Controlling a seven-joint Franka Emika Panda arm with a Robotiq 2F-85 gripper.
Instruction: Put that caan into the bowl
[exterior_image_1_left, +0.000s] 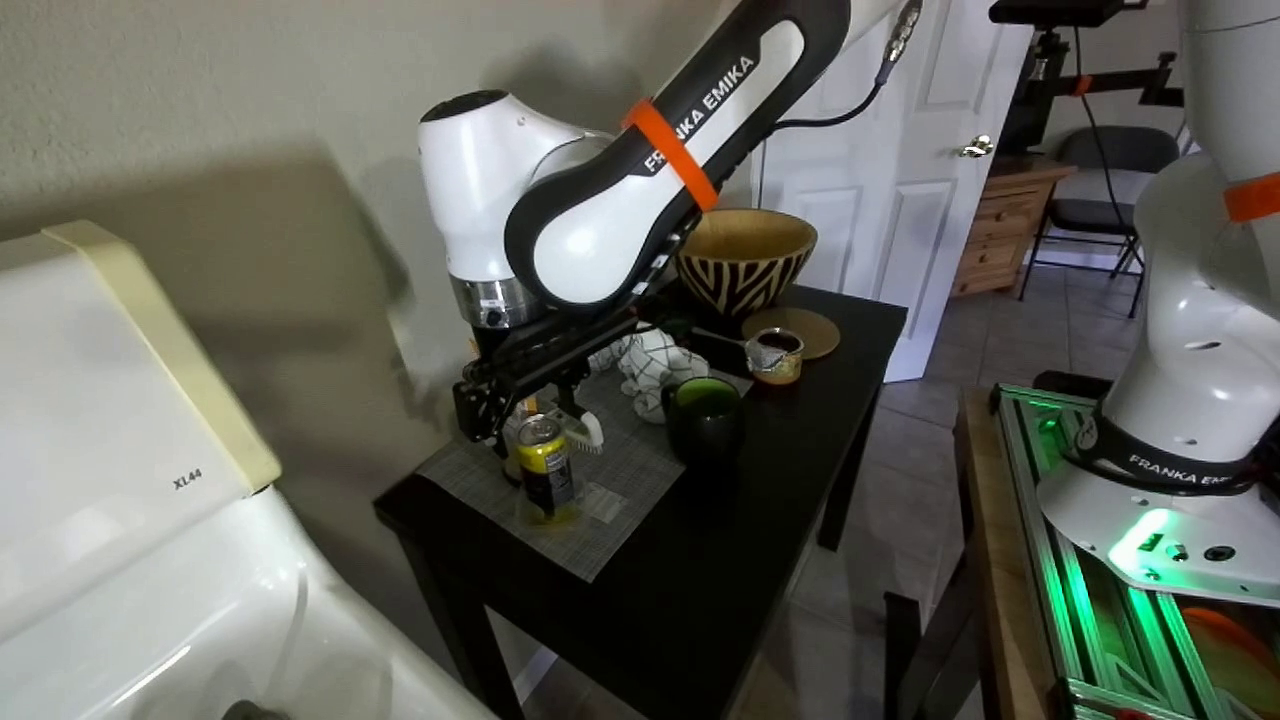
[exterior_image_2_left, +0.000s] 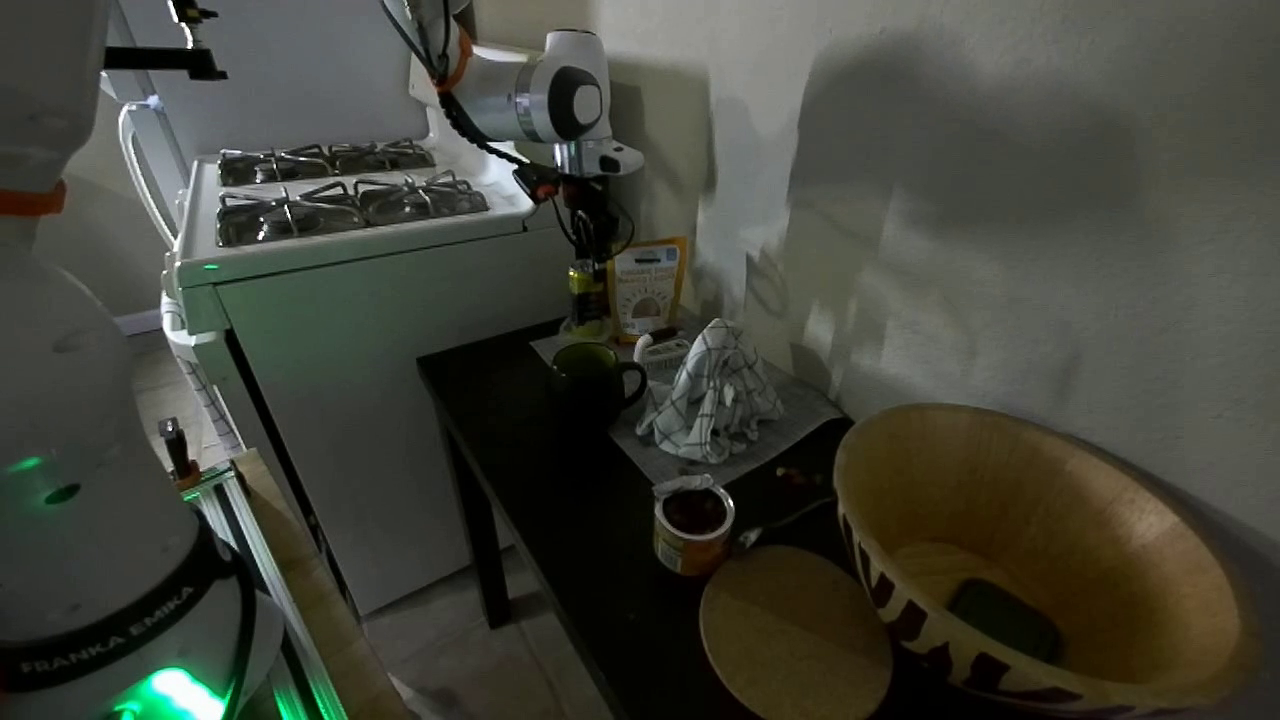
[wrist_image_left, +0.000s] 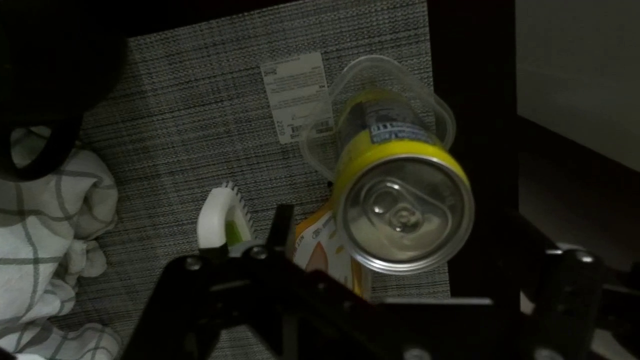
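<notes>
A yellow and dark drink can (exterior_image_1_left: 547, 475) stands upright on a clear plastic piece (wrist_image_left: 367, 65) at the table's end. It shows in an exterior view (exterior_image_2_left: 586, 290), and its pull-tab top faces up in the wrist view (wrist_image_left: 385, 142). My gripper (exterior_image_1_left: 528, 408) is at the can's top, fingers pointing down. In the wrist view the fingers are spread, one on each side of the can top; contact is not clear. The wooden bowl with zebra pattern (exterior_image_1_left: 745, 278) is at the opposite end of the table. In an exterior view (exterior_image_2_left: 1090, 530) a dark green object lies inside it.
A dark mug (exterior_image_1_left: 705, 425), checked cloth (exterior_image_2_left: 715, 395), white brush (wrist_image_left: 212, 217) and orange-white pouch (exterior_image_2_left: 648, 285) stand near the can. An opened tin (exterior_image_2_left: 690, 535) and round board (exterior_image_2_left: 795, 630) lie before the bowl. A wall runs behind; a stove (exterior_image_2_left: 330, 260) adjoins.
</notes>
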